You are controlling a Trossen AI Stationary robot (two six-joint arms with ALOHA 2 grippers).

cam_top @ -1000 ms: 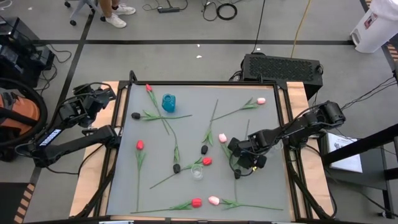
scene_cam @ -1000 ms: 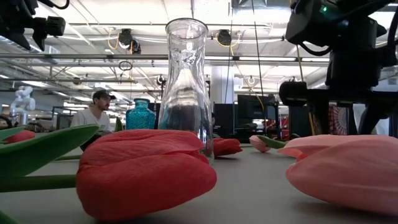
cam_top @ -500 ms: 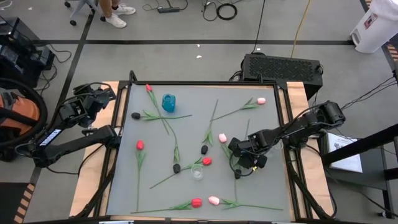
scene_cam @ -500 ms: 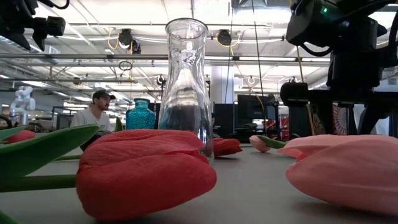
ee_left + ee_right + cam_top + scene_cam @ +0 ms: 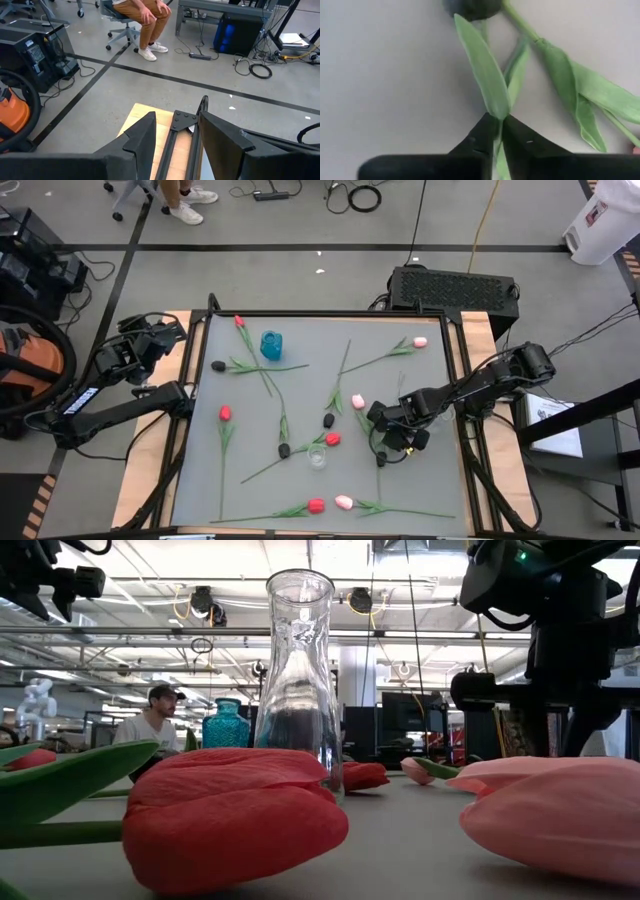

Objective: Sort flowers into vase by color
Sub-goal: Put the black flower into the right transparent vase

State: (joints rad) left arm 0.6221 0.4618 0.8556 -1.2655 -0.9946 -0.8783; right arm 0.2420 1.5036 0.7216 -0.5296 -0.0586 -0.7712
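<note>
Tulips lie scattered over the grey table [image 5: 300,395], none of them in a vase. The right gripper [image 5: 500,131] is low over the table's right part, its two fingers pressed together on the thin green stem [image 5: 497,145] of a black tulip [image 5: 472,7], whose long leaf [image 5: 485,70] rises just ahead of the fingertips; in the high view this black bud [image 5: 381,461] lies at the gripper's near side. A second stem with leaves [image 5: 580,90] crosses just beside it. The left gripper [image 5: 175,145] waits off the table's far-left corner, fingers spread and holding nothing, facing the floor and a seated person's legs [image 5: 145,20]. A blue vase [image 5: 271,344] stands near the far-left part of the table, with a red tulip [image 5: 239,322] just left of it and another black one [image 5: 218,366] nearer. A clear vase [image 5: 318,456] stands near the middle, with a red bud [image 5: 333,439] just beside it and two black buds [image 5: 284,450] [image 5: 329,420] close by. A further red tulip [image 5: 225,413] lies on the left side. Pink buds [image 5: 358,401] lie at the far right [image 5: 420,341] and just left of the right gripper. At the near edge a red bud [image 5: 316,505] and a pink bud [image 5: 343,502] lie side by side; the low view shows them large, red [image 5: 235,815] on the left and pink [image 5: 560,815] on the right, with the clear vase behind them.
</note>
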